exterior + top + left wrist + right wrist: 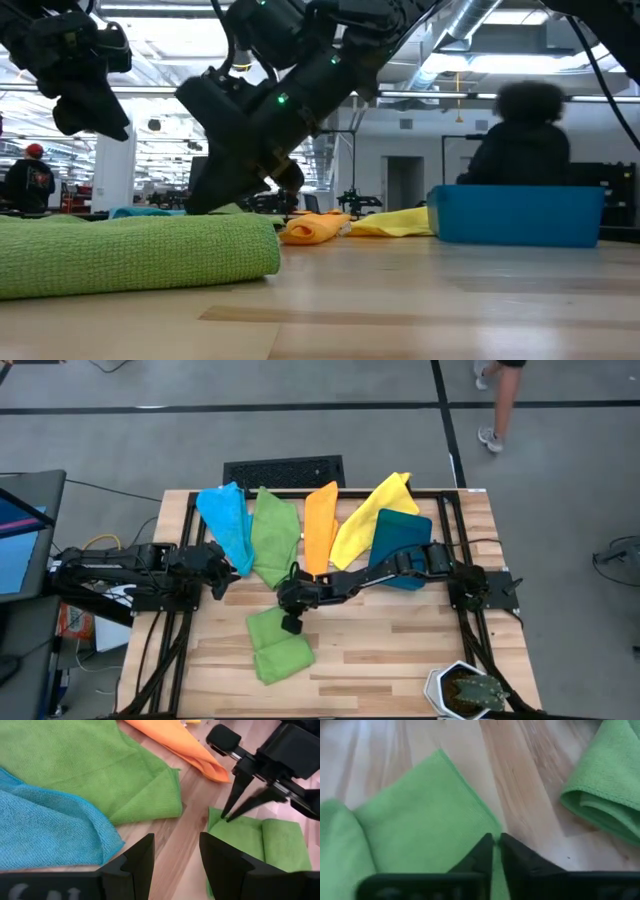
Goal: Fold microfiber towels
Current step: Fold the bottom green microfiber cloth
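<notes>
A folded green towel (276, 646) lies flat at the table's near middle; it also shows in the low view (130, 255). My right gripper (290, 612) reaches in from the right and is shut at this towel's far edge. My left gripper (222, 575) is open and empty at the left, above the bare wood beside the blue towel (45, 830). Blue (225, 520), green (272, 538), orange (320, 525) and yellow (372, 512) towels lie fanned out along the far side. My right gripper has its two fingertips (231, 810) closed together on the folded green towel's far edge, close to a corner (485, 827). The fingers slant down from the table's far right. The towel lies flat on the table; how many layers they hold I cannot tell.
A dark teal bin (400, 545) stands under the right arm at the back right. A potted plant (465, 690) sits at the near right corner. A black grille (283, 470) lies beyond the far edge. People show beyond the table (525, 130).
</notes>
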`<act>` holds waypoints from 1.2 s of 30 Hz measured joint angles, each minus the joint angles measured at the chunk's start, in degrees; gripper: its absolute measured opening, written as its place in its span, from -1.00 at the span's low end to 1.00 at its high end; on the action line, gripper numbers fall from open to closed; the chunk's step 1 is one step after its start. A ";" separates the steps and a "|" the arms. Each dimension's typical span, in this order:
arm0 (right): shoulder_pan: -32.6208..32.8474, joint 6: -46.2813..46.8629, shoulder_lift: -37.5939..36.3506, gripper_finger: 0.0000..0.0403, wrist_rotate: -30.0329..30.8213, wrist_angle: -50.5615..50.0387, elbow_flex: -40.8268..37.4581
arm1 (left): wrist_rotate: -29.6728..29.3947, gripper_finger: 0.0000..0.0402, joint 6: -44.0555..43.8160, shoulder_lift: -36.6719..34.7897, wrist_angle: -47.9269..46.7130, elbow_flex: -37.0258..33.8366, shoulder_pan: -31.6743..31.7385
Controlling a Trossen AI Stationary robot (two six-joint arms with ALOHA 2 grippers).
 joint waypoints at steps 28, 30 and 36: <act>1.18 0.80 1.68 -0.76 1.61 -0.76 -0.07 | -1.60 -0.26 -0.30 0.02 0.18 0.00 0.00; 0.90 0.81 1.68 -0.91 0.74 -0.80 -0.07 | -2.06 -0.26 -0.42 0.02 0.18 0.00 0.01; -0.18 3.55 0.89 -0.96 -0.07 -1.17 1.19 | -2.19 -0.26 -0.60 0.02 1.10 0.00 0.00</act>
